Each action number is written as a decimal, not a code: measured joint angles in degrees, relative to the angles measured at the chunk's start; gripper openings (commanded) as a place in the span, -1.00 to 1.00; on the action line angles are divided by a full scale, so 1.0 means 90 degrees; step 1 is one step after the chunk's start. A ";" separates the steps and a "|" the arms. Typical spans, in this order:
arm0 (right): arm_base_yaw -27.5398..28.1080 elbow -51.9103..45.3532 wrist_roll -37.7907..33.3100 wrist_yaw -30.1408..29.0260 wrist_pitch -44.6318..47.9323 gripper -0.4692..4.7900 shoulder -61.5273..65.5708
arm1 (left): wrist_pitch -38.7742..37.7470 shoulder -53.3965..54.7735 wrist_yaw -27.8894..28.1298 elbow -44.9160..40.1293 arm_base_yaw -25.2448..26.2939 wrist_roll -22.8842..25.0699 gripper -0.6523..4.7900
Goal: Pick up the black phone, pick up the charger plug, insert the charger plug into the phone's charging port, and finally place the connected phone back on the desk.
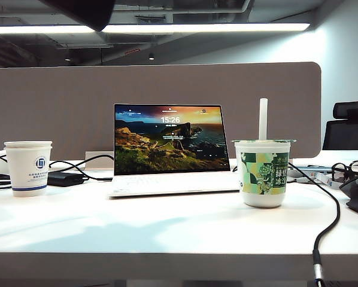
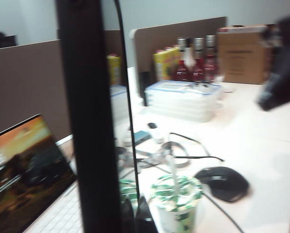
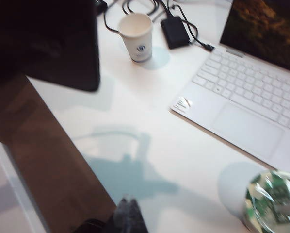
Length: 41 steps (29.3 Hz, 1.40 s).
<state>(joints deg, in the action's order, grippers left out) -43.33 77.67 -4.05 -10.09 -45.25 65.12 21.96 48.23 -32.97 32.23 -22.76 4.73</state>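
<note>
An open white laptop (image 1: 170, 156) stands between a paper cup (image 1: 28, 167) and a green sealed drink (image 1: 263, 172).

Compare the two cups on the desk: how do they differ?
The paper cup is plain white with a small blue logo; the drink cup carries a green patterned sleeve. The paper cup is open-topped and looks empty in the right wrist view; the drink cup is sealed with a film lid and has a white straw standing in it. The paper cup sits left of the laptop, the drink cup right. Both stand upright on the desk.
</note>
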 measured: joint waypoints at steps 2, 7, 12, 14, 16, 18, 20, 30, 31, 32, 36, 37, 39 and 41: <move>-0.0002 0.0000 0.0007 -0.0206 0.0177 -0.84 0.0000 | 0.0000 0.0000 0.0000 0.0000 -0.0194 0.0078 -0.78; -0.0002 0.0002 0.0007 -0.0801 0.0750 -0.84 0.0000 | -0.0163 0.0000 0.0294 0.0002 -0.0833 0.0393 -0.78; 0.0000 0.0002 0.0010 -0.1411 0.0937 -0.84 0.0000 | -0.0476 0.0002 0.0816 0.0002 -0.1241 0.0850 -0.78; -0.0002 0.0002 0.0010 -0.1683 0.0935 -0.84 0.0000 | -0.0476 0.0002 0.1144 0.0002 -0.1387 0.0981 -0.78; -0.0002 0.0002 0.0007 -0.1882 0.0908 -0.84 -0.0010 | -0.0495 0.0002 0.1501 0.0002 -0.1501 0.1175 -0.78; -0.0005 0.0000 0.0015 -0.1882 0.0753 -0.84 -0.0066 | -0.0576 0.0002 0.1785 0.0002 -0.1588 0.1409 -0.78; -0.0007 0.0007 0.0036 -0.1804 0.0483 -0.84 -0.0117 | -0.0670 0.0002 0.1979 0.0002 -0.1661 0.1591 -0.78; 0.0039 -0.0010 -0.0539 0.0338 -0.1341 -0.84 0.0015 | -0.0741 0.0002 0.2137 0.0002 -0.1702 0.1710 -0.78; 0.0078 -0.0029 -0.0627 0.0415 -0.1372 -0.84 0.0041 | -0.0741 0.0002 0.2137 0.0002 -0.1705 0.1707 -0.78; 0.0109 -0.0070 -0.0678 0.0449 -0.1382 -0.84 0.0053 | -0.0729 0.0002 0.2137 0.0002 -0.1702 0.1705 -0.78; 0.0197 -0.0515 -0.0937 0.0442 -0.1411 -0.84 0.0053 | -0.0607 0.0002 0.2142 0.0002 -0.1702 0.1484 -0.78; 0.0197 -0.0665 -0.1020 0.0430 -0.1440 -0.84 0.0066 | -0.0561 0.0002 0.2142 0.0002 -0.1702 0.1404 -0.78; 0.0250 -0.0889 -0.1185 0.0340 -0.1469 -0.84 0.0068 | -0.0520 -0.0027 0.2176 0.0002 -0.1705 0.1314 -0.78; 0.0408 -0.1151 -0.1450 0.0083 -0.1426 -0.84 0.0056 | -0.0478 -0.0044 0.2239 0.0002 -0.1702 0.1290 -0.78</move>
<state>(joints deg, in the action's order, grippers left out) -39.66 67.31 -17.10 -9.34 -58.08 65.63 17.65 47.83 -12.82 32.25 -38.09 16.34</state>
